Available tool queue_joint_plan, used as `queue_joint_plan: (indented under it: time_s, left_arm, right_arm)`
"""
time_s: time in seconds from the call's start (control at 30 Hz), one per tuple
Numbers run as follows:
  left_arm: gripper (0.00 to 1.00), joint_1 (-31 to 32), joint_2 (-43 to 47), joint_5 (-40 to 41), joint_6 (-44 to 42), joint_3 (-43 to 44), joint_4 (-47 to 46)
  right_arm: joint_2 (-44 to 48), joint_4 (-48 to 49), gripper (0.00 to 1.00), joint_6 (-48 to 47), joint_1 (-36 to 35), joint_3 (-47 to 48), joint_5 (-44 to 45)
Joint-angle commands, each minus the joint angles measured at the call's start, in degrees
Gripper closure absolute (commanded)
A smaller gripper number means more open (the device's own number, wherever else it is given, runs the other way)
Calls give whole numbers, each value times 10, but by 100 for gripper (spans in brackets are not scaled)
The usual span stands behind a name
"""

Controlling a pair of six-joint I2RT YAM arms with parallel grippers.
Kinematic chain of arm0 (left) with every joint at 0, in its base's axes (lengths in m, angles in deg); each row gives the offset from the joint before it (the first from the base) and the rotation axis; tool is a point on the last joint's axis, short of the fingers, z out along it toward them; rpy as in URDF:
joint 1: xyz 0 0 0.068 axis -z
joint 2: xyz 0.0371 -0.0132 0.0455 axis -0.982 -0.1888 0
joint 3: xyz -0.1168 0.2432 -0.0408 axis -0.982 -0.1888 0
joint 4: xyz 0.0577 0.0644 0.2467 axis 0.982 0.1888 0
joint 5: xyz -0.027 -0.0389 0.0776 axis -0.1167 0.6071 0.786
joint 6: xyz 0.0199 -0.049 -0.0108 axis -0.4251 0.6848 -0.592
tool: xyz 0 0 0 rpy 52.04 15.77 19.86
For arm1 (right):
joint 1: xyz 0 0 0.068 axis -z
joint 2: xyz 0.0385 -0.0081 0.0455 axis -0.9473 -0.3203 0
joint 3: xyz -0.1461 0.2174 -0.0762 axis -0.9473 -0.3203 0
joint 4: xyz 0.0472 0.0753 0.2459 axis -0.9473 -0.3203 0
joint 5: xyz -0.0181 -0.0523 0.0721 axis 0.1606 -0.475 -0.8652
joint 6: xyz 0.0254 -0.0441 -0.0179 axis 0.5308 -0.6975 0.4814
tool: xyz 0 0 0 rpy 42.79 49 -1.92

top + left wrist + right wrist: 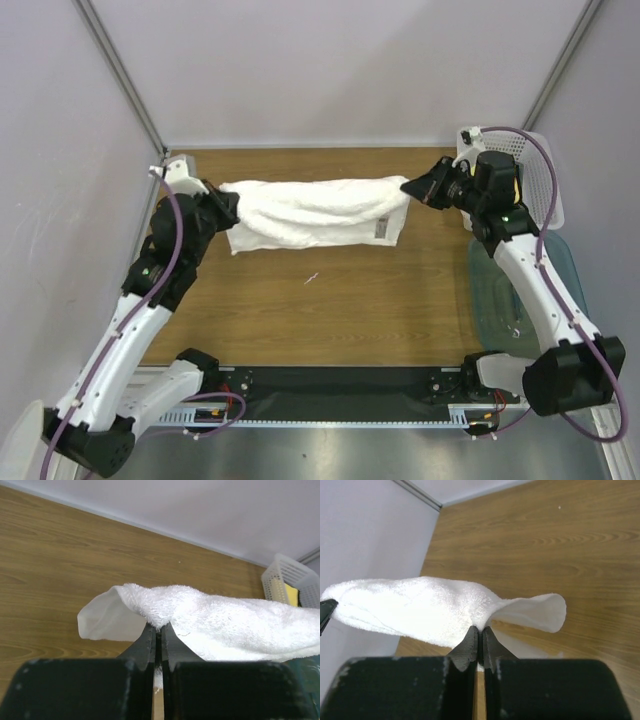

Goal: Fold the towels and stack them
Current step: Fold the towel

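The white towel [315, 212] hung stretched lengthwise between the two arms over the far half of the wooden tabletop [330, 310]. It was bunched into a loose roll, with its lower edge sagging toward the wood. Whether that edge touched the tabletop could not be told.

The left pincer [157, 627] was clamped on the towel's left end, its fingers pressed together with terry cloth pinched between the tips and a smooth hem flap curling out beside them. The right pincer [478, 630] was likewise closed on the towel's right end, and a corner of the cloth flared past its tips.

A small label [382, 228] showed near the right end of the towel. The white perforated basket [538, 180] stood at the far right corner, behind the right arm and apart from the towel.
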Motion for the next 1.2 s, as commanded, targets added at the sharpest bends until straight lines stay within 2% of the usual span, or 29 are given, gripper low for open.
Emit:
queue_joint_plan:
  time_s: [0.0, 0.27, 0.47, 0.63, 0.73, 0.9, 1.0, 1.07, 1.17]
  left_arm:
    - [100, 1, 22, -29, -14, 30, 46]
    - [100, 1, -5, -52, 37, 0, 77]
    - [100, 3, 79, -108, 30, -68, 57]
    - [100, 9, 102, -94, 26, -88, 84]
    - [100, 9, 69, -81, 25, -92, 70]
    - [100, -4, -61, -68, -6, -57, -37]
    - [100, -21, -139, -102, -46, -9, -129]
    - [100, -24, -172, -105, -90, 57, -148]
    - [100, -24, -209, -103, -145, 104, -168]
  right_arm:
    - [41, -19, 100, 14, -1, 20, 4]
    - [54, -62, 100, 19, 3, 1, 16]
    - [90, -113, 100, 6, 3, -4, 12]
    - [126, -125, 100, 0, 3, -55, 30]
    - [115, -96, 100, 4, 5, -76, 38]
    - [18, -14, 100, 4, 12, -46, 29]
    - [-54, 13, 100, -9, 17, 21, 16]
    - [-86, 20, 100, -22, 19, 81, 8]
    - [-121, 33, 100, -48, 20, 132, 6]
